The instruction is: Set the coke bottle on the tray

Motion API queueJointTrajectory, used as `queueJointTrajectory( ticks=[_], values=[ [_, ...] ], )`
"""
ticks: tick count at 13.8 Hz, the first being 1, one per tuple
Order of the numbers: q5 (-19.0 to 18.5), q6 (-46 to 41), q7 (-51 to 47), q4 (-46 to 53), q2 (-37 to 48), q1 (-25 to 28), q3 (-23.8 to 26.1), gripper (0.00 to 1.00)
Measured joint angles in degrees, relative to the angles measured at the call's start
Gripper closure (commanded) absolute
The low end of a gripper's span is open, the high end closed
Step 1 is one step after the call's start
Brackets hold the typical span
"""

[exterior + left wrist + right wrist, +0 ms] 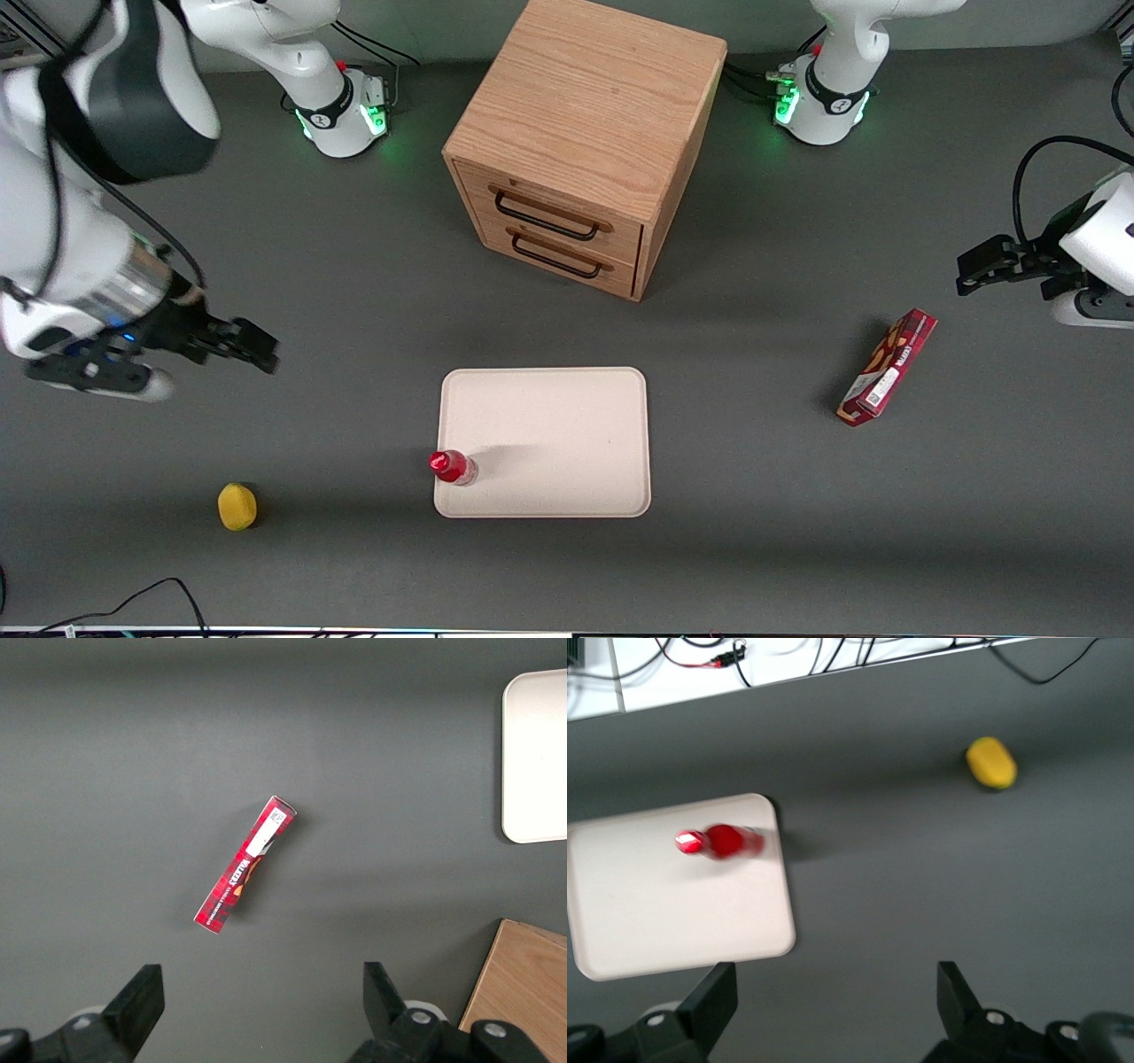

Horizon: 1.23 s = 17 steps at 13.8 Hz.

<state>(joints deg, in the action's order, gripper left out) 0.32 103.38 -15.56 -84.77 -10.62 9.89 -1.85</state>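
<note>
Coke bottle (454, 467) stands upright on the tray (567, 416), inside the rim at the corner nearest the front camera on the working arm's side, so close to the edge that little margin is left. Its red cap and clear base both show, and nothing is touching it. The cream tray lies flat on the grey table (753, 549), in front of the wooden drawer cabinet (585, 133) and nearer the camera than it.

Toward the working arm's end of the table, well apart from the tray, the gripper (244, 346) hangs above bare table with its fingers (713, 1001) spread and nothing between them. A small yellow object (237, 506) sits nearer the front camera than the gripper. A red snack box (888, 366) lies toward the parked arm's end.

Judged from this, placing appears done and the release step is finished. What remains is only to move the arm clear, keeping away from the bottle, since a brush could tip it off that corner.
</note>
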Motion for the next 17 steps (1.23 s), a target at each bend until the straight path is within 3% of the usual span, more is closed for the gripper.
queueJointTrajectory(
  ticks=[3,5,13,17],
  values=[
    [0.38,-0.97,12.93,-5.24,5.43,-8.68,0.04,0.0],
    [0.56,-3.46,15.82,-6.05,7.48,-11.15,0.05,0.0],
    [0.38,-6.09,15.91,-5.85,9.87,-11.08,1.03,0.0],
    [-1.96,-6.73,15.91,-5.85,9.87,-10.88,1.28,0.0]
  ],
)
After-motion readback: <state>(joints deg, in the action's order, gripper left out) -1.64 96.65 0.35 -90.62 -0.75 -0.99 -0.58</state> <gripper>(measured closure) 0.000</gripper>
